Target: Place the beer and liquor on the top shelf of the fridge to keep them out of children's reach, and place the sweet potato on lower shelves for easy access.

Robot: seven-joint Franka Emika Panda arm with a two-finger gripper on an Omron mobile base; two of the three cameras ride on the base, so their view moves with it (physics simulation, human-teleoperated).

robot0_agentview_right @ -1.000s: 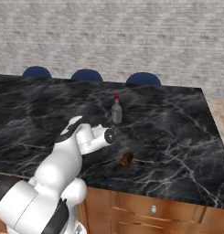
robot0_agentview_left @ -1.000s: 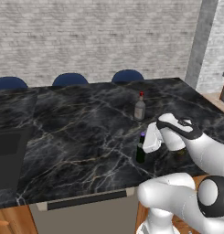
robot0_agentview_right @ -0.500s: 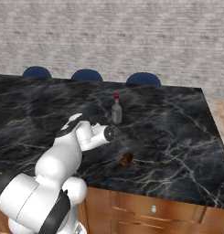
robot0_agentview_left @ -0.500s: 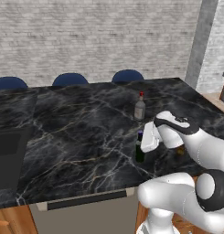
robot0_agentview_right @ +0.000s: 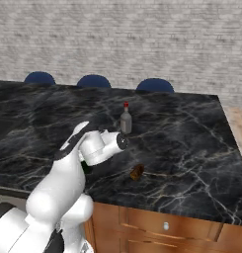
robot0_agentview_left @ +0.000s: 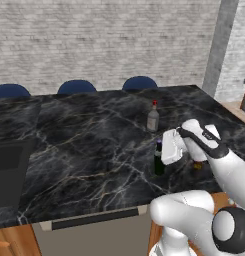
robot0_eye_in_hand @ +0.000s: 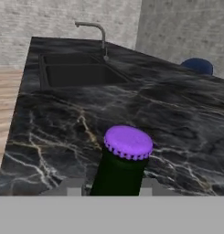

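My jaws were pinched on the beer [robot0_eye_in_hand: 119,170], gripping its dark green neck just under the purple cap, one finger on each side as the hand view showed. The bottle was held upright just above the black marble tabletop [robot0_agentview_left: 84,145], close to the front edge, with my white hand [robot0_agentview_left: 173,146] pressed up against its right side in the left base view, where its lower body [robot0_agentview_left: 158,162] showed dark beneath my wrist.

The liquor [robot0_agentview_left: 153,117], greyish with a red cap, stood upright farther back on the tabletop, apart from the beer and nearer the middle; the right base view showed it [robot0_agentview_right: 125,120] just beyond my hand. The sweet potato [robot0_agentview_right: 137,172], a small reddish-brown lump, lay on the tabletop near the front edge, to the right of my arm and apart from both bottles.

Three blue chairs [robot0_agentview_right: 94,81] stood along the far side of the tabletop before a pale brick wall [robot0_agentview_left: 104,40]. In the hand view a sink [robot0_eye_in_hand: 79,73] with a curved faucet [robot0_eye_in_hand: 96,32] was set into the tabletop beyond the beer's cap.
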